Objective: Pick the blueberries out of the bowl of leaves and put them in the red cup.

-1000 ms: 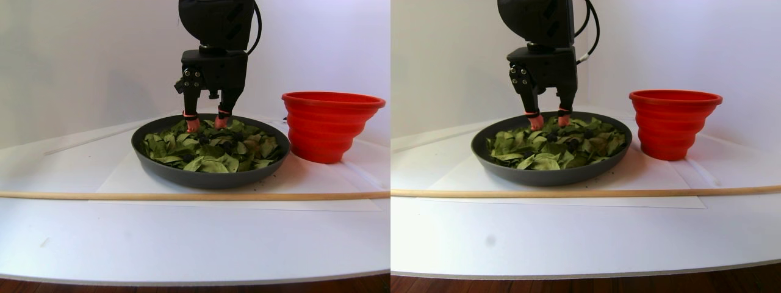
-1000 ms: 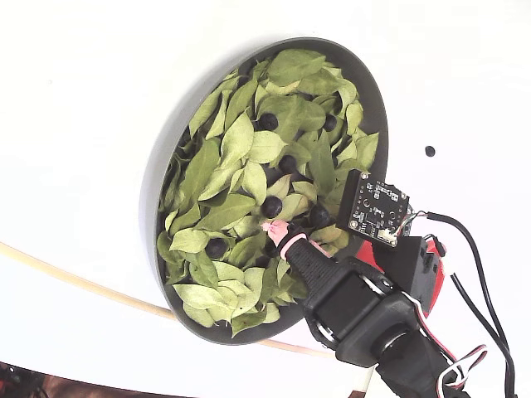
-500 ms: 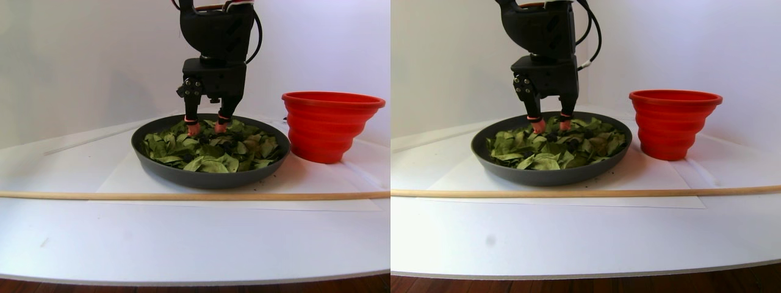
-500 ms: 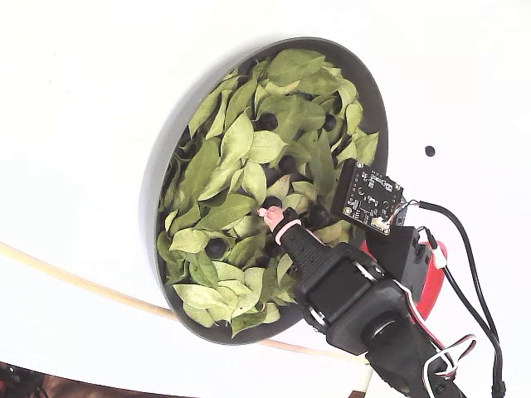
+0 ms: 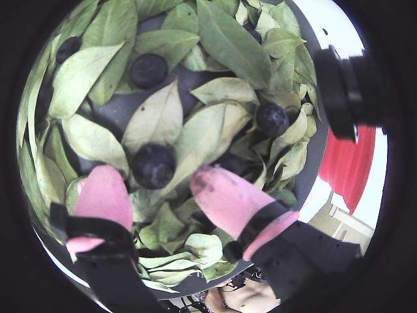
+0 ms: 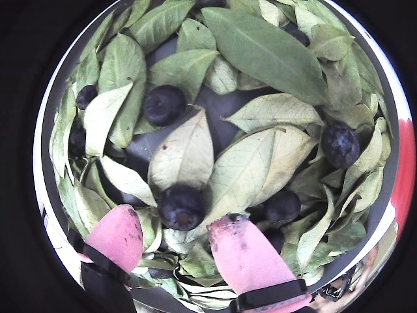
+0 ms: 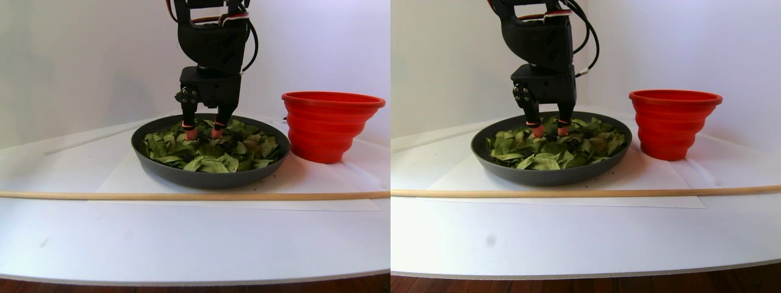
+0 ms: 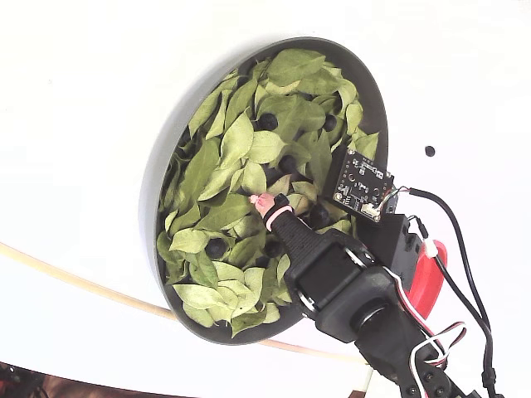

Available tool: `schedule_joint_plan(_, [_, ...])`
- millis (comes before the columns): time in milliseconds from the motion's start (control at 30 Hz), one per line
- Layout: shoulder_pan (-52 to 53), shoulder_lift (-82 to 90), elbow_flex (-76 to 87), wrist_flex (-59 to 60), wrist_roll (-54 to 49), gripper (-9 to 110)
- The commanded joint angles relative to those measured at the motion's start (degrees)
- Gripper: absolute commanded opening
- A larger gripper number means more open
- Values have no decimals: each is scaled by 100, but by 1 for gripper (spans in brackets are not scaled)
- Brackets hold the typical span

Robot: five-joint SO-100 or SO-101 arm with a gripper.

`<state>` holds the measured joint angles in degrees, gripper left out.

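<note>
Stereo pair view shows the large shallow oval dark grey bowl [image 7: 207, 177] with its smooth rim on white paper, and just beside it on the right the bright red flexible cup [image 7: 329, 125] with stepped, ribbed sides flaring to a wide mouth. Its inside is hidden, so whether any berries have gone in cannot be told. Most of the job looks undone: several small round blue-black blueberries [image 6: 164, 104] remain scattered in the bowl.

The bowl is heaped with light to mid green pointed leaves [image 6: 267, 49], matte, veined and slightly curled, some yellowish (they look dry and light, likely to shift under a nudge).

The black gripper [image 6: 176, 238] hangs low over the leaves with its jaws spread apart, holding nothing. Its pink, rubbery fingertips [image 6: 241, 254] flank one dull-skinned berry [image 6: 181, 206], which lies on the leaves just ahead of them in both wrist views. I judge the current step is settling round this berry; closing, lifting and carrying to the cup are left.
</note>
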<state>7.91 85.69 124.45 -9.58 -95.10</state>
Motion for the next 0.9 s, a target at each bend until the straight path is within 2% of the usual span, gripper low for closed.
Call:
schedule_joint_plan(0, [79, 35, -229, -193, -18, 20])
schedule_joint_plan(867, [35, -369, -290, -527, 97, 17])
